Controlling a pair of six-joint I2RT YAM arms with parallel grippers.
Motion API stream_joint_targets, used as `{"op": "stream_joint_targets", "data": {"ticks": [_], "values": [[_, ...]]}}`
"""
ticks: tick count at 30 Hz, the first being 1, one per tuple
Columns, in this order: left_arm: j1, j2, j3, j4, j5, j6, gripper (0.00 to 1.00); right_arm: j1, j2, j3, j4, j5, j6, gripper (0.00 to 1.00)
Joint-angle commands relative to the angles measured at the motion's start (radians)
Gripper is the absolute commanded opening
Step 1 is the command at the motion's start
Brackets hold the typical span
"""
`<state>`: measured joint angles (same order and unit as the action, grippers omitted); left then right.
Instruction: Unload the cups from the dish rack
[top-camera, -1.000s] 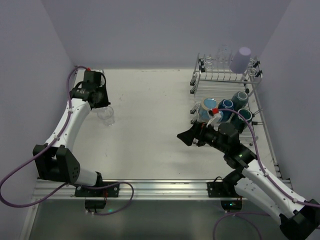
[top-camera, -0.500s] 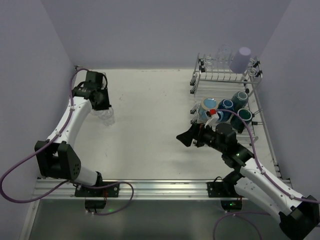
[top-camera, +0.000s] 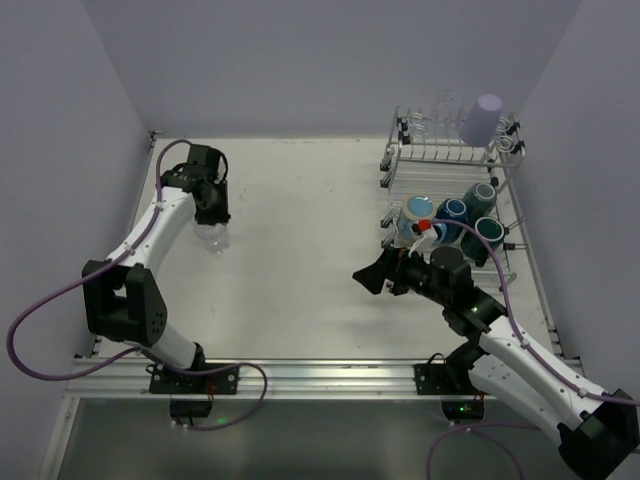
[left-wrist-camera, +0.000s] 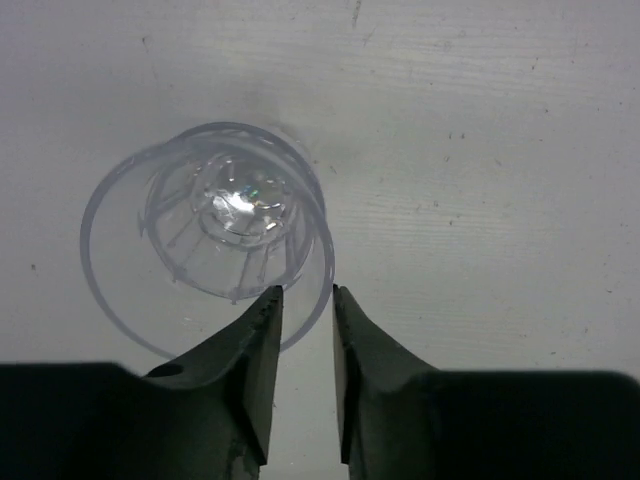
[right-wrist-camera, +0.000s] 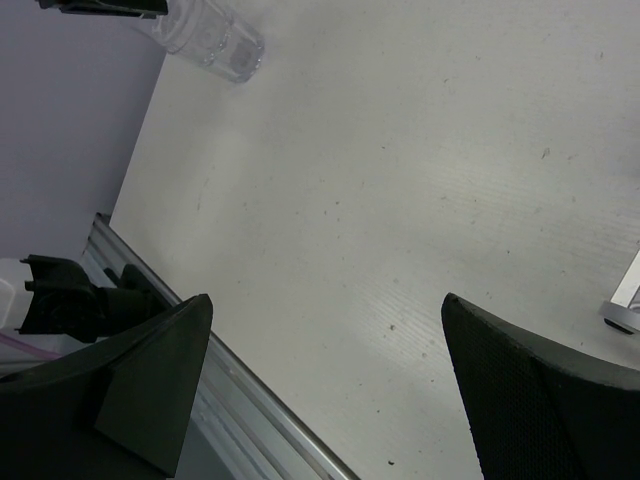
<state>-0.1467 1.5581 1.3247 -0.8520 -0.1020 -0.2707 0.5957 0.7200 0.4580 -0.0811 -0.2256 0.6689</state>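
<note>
A clear glass (top-camera: 212, 238) stands upright on the table at the left; it also shows in the left wrist view (left-wrist-camera: 205, 225) and the right wrist view (right-wrist-camera: 212, 42). My left gripper (top-camera: 211, 208) (left-wrist-camera: 307, 292) hovers over it, jaws a narrow gap apart, straddling the near rim without gripping it. The dish rack (top-camera: 402, 168) stands at the right. It holds a blue mug (top-camera: 418, 210), dark teal mugs (top-camera: 456, 210) (top-camera: 490, 230), a lavender tumbler (top-camera: 484, 117) and a clear glass (top-camera: 447, 104). My right gripper (top-camera: 372, 276) (right-wrist-camera: 325, 298) is wide open and empty, left of the rack.
The aluminium rail (top-camera: 320, 377) runs along the table's near edge and shows in the right wrist view (right-wrist-camera: 250, 425). Purple walls close in the left, back and right sides. Bare tabletop (top-camera: 300, 220) lies between the glass and the rack.
My left arm has moved slightly and turned a little, and its gripper stands over the glass; the glass has barely shifted. The right arm has hardly moved.
</note>
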Motion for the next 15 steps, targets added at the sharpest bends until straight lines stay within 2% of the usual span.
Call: {"op": "stream_joint_targets", "data": {"ticks": [1,8,9,11,14,15], "values": [[-0.019,-0.003,0.002,0.010,-0.022,0.021,0.35,0.003,-0.008,0.024,0.009,0.028,-0.015,0.99],[-0.024,-0.023,-0.005,0.044,-0.056,0.004,0.52,0.003,-0.039,0.073,-0.051,0.106,-0.020,0.99],[-0.031,-0.039,-0.007,0.060,-0.056,0.001,0.58,0.004,-0.047,0.088,-0.075,0.133,-0.022,0.99],[-0.040,-0.064,-0.001,0.080,-0.056,-0.012,0.63,0.004,-0.048,0.117,-0.109,0.186,-0.031,0.99],[-0.077,-0.148,0.008,0.146,-0.054,-0.033,0.71,0.004,-0.039,0.188,-0.186,0.313,-0.063,0.95],[-0.088,-0.202,0.005,0.184,-0.054,-0.038,0.73,0.001,-0.025,0.221,-0.203,0.401,-0.071,0.94]]}}
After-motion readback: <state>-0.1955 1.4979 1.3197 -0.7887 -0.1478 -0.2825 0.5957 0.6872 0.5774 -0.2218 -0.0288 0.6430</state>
